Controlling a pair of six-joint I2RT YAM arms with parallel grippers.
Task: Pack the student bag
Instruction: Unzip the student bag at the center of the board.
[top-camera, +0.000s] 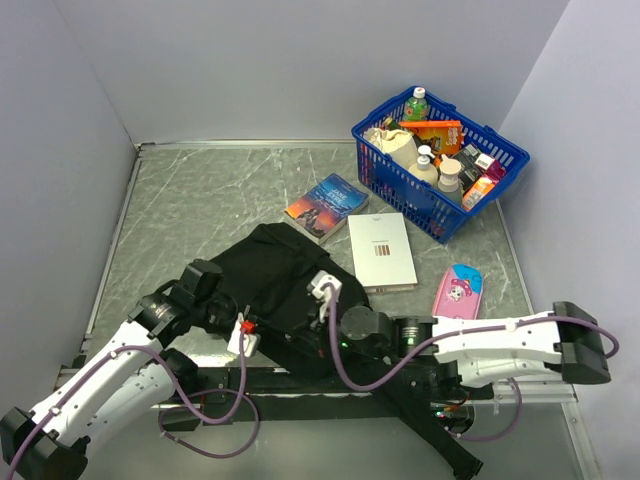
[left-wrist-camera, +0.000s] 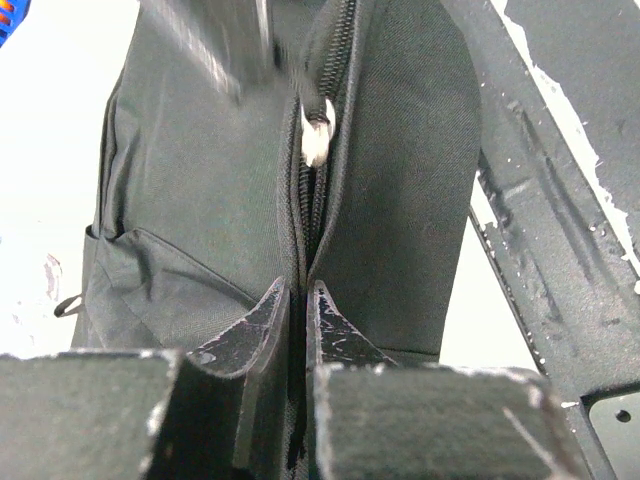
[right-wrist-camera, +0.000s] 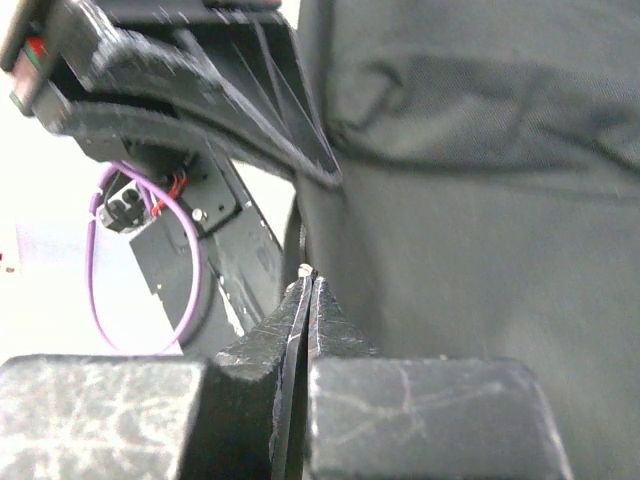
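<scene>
The student bag (top-camera: 272, 268) is a black fabric backpack lying flat in front of the arms. My left gripper (top-camera: 258, 332) is at its near edge. In the left wrist view this gripper (left-wrist-camera: 303, 292) is shut on the bag's fabric (left-wrist-camera: 200, 200) along the zipper line, and a silver zipper pull (left-wrist-camera: 316, 140) sits further along. My right gripper (top-camera: 306, 322) reaches in from the right. In the right wrist view it (right-wrist-camera: 307, 280) is shut on a small silver zipper pull (right-wrist-camera: 303, 269) against the bag (right-wrist-camera: 470, 230).
A blue-covered book (top-camera: 327, 207), a white book (top-camera: 381, 250) and a pink pencil case (top-camera: 459, 291) lie beyond and right of the bag. A blue mesh basket (top-camera: 392, 180) with bottles and packets stands at the back right. A black mounting rail (top-camera: 300, 380) runs under the arms.
</scene>
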